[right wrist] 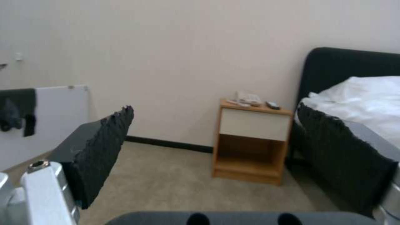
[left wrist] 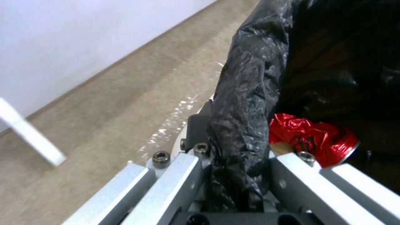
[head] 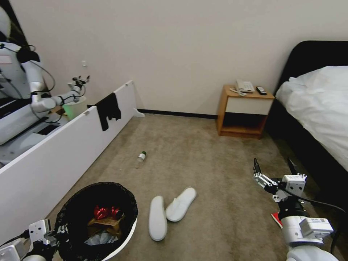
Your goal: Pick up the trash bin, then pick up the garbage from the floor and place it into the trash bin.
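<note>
My left gripper (left wrist: 237,175) has its jaws pinched on the rim of the trash bin (head: 123,239), black liner bunched between them, and the bin hangs tilted at my left side, right beside the long white board (head: 54,159). Looking into the bin: a red wrapper (head: 105,212) on top, a brown paper bag (head: 107,224) under it, pale crumpled litter (head: 96,238) below that. From the left wrist the red wrapper (left wrist: 312,139) sits just inside the rim, close to my jaws.

Out on the carpet (head: 217,174), the white slippers (head: 170,212) lie side by side just beyond the bin, toward the middle of the floor. Farther from the bin, the small green-capped bottle (head: 141,157) lies on its side, well apart from the slippers. A bit of red packet (head: 277,219) peeks out on the floor just beside my right arm.

My right gripper (head: 274,167) hovers over the carpet on the far side of the slippers from the bin, jaws spread wide with nothing between them, pointing toward the wooden nightstand (right wrist: 252,142) by the bed (head: 319,105). A black cloth (head: 108,110) drapes over the board's top edge, well beyond the bin.
</note>
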Tool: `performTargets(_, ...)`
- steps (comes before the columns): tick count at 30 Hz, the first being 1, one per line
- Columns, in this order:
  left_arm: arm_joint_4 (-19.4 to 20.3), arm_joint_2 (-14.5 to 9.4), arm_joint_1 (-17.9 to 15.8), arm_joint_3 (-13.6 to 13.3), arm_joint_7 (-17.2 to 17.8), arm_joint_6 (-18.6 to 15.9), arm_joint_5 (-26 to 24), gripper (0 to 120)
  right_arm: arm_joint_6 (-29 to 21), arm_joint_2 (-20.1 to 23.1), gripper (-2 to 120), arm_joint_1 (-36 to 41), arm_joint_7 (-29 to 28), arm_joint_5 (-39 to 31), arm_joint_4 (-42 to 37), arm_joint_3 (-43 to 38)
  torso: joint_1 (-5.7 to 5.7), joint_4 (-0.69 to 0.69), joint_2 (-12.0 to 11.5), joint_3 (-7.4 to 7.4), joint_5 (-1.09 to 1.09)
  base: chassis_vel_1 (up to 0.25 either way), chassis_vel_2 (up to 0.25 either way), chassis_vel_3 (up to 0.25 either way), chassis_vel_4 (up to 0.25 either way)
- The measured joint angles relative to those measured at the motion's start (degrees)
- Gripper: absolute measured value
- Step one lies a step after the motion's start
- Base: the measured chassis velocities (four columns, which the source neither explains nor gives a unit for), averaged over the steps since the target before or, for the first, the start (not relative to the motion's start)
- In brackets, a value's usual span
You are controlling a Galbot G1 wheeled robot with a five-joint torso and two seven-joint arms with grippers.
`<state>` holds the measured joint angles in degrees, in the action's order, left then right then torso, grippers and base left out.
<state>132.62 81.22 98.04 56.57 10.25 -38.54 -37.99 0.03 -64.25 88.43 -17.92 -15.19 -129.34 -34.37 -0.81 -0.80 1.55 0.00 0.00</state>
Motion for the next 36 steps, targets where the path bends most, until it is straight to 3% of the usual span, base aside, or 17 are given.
performTargets(14,-0.5,0.0,-0.2,-0.1,0.0,0.3,0.4,2,0.2,0.4,100,-0.7,-0.1,-0.1,0.7,0.2,0.0,0.01,0.0,0.0,0.0,0.082,0.077,0.082,0.068)
performTargets(36,-1.3,-0.2,-0.8,-0.1,-0.1,0.7,1.0,2,0.6,0.4,100,-2.1,0.0,-0.6,1.7,0.9,0.0,0.0,0.0,0.0,0.0,0.0,0.0,0.0,0.0)
